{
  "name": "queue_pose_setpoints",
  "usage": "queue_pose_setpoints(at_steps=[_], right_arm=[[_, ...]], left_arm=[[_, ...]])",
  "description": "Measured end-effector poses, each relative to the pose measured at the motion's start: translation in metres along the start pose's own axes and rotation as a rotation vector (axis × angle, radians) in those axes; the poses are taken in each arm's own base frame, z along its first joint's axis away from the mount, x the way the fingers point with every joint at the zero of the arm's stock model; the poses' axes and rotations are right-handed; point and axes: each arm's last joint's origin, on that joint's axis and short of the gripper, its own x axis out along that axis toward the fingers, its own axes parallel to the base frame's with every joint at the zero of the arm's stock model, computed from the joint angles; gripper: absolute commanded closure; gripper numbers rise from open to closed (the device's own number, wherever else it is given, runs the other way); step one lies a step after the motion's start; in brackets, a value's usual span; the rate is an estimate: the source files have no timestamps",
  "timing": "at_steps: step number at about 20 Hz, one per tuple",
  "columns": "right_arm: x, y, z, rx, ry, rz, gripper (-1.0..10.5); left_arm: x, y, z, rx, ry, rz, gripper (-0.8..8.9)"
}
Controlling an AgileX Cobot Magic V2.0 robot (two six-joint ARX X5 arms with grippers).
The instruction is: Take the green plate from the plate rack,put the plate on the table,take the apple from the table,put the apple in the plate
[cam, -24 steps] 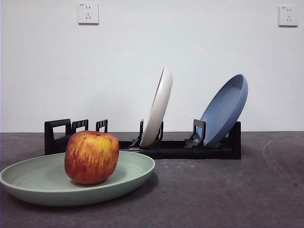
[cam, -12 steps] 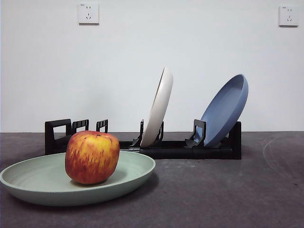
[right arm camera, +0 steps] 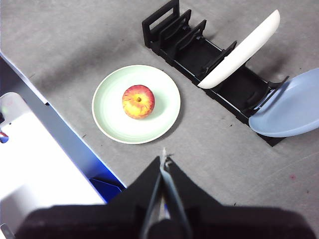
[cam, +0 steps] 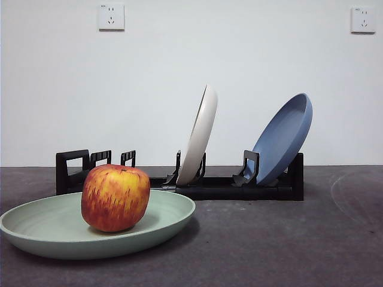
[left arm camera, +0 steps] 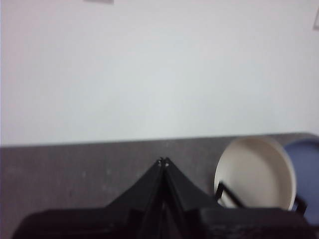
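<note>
Two closed grippers are showing on my wrist feeds, and neither is appearing in the front view. Nearest the front camera, I am seeing the green plate (cam: 99, 224) lying flat on the table (cam: 287, 245) with the apple (cam: 115, 198) sitting upright in it, dimple up. Only the right wrist view is giving me the layout from above: the apple is resting near the plate's middle, and the right gripper (right arm camera: 164, 162), jaws pressed together and empty, is hanging high and well apart from the plate. Behind it, the plate rack (cam: 179, 179) is running its length across the table, carrying a cream plate (cam: 200, 134) and a blue plate (cam: 284, 137), both leaning. My left gripper (left arm camera: 163, 162), also shut on nothing, is pointing toward the wall (left arm camera: 159, 69), well away from the cream plate.
</note>
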Motion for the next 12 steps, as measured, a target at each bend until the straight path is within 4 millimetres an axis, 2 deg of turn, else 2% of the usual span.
queue_pose_setpoints(at_steps=[3,7,12], right_arm=[[0.0,0.0,0.0,0.0,0.0,0.0,9.5],[0.0,0.0,0.0,0.0,0.0,0.0,9.5],[0.0,0.0,0.0,0.0,0.0,-0.007,9.5]], left_arm=[[-0.006,0.006,-0.048,-0.005,0.04,0.021,8.17],[-0.011,0.013,-0.095,-0.007,0.07,0.044,8.17],[-0.01,0.016,-0.122,-0.023,0.195,0.059,8.17]])
